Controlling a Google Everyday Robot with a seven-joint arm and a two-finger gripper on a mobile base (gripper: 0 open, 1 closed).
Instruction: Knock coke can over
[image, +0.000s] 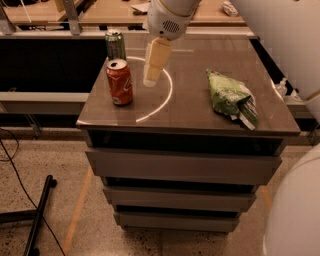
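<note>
Black stand (40, 215): you see it on the floor, low and to the left of the coke can (120, 82), with a thin dark cable beside it.
Green can (115, 45): it stands upright just behind the coke can, a little to the left. You cannot tell if the two touch.
Coke can: it is upright on the cabinet top (200, 117), near the left front edge. Its silver top with the pull tab faces up. Nothing touches it on the side you can see.
Gripper (149, 81): it hangs to the right of the coke can and a little behind it, and points down at the top. Its tip is higher than the can's top. There is a clear gap between it and the can.
Claw state: open. You see one cream finger hiding the other, and it carries nothing.
White arc (168, 92): this curved line on the top begins behind the coke can and bends around to the right of it.
Green bag (230, 97): it lies flat, well apart from the coke can, on the right.
Drawers (185, 167): three fronts, below the coke can.
</note>
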